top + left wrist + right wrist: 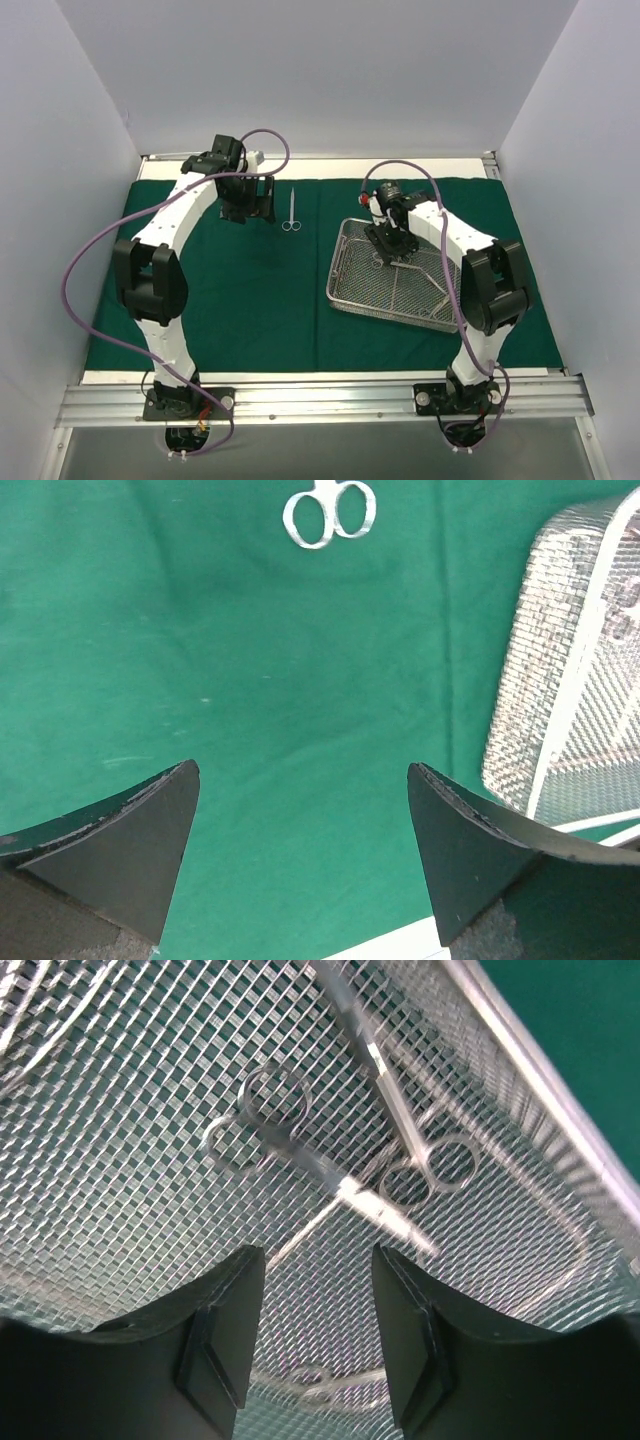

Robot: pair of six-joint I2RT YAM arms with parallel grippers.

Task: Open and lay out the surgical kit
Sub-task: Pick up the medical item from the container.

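The dark green drape [250,290] lies spread flat over the table. The silver wire-mesh tray [345,285] sits on it at the right and shows in the left wrist view [545,690]. One pair of steel scissors [291,212] lies on the drape at the back centre, its finger rings in the left wrist view [328,515]. My left gripper [247,205] is open and empty above the drape, left of those scissors. My right gripper [318,1290] is open just above the tray floor, over two crossed instruments [350,1165].
The tray's raised rim [540,1070] runs along the right of the right wrist view. Another instrument [330,1385] lies on the mesh near my right fingers. White walls enclose the table on three sides. A metal rail [320,398] runs along the near edge.
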